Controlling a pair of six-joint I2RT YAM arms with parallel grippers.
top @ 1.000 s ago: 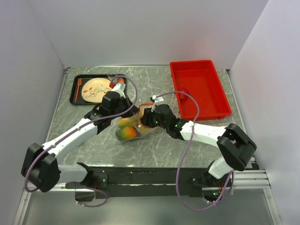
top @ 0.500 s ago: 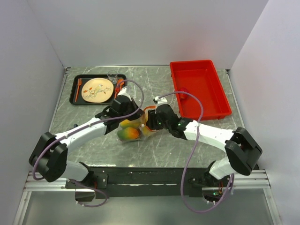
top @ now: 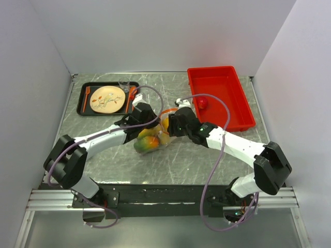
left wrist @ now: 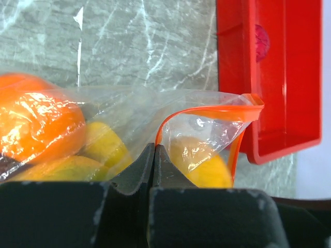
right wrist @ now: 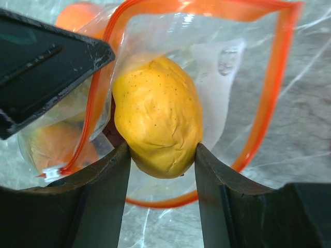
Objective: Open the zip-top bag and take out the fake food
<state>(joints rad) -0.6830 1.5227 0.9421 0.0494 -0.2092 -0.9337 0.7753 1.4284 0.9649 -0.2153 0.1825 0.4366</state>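
The clear zip-top bag (top: 164,137) lies mid-table with its orange-red zipper mouth (right wrist: 207,6) open. Inside are fake food pieces: a green-orange mango (top: 148,143), an orange fruit (left wrist: 36,124) and yellow ones (left wrist: 103,147). My left gripper (top: 149,118) is shut on the bag's plastic just below the zipper strip (left wrist: 207,109); in the left wrist view its jaws (left wrist: 155,146) are pressed together. My right gripper (top: 171,124) reaches into the bag mouth and is shut on a yellow fruit (right wrist: 158,116), one finger (right wrist: 106,191) on each side.
A rigid red bin (top: 227,111) stands at the back right and holds one dark red fruit (top: 201,103), also seen in the left wrist view (left wrist: 262,41). A black tray (top: 81,101) with a beige plate (top: 107,99) and orange cutlery sits at the back left.
Both grippers and the bag have shifted a little to the right. The left arm has stretched farther across the table.
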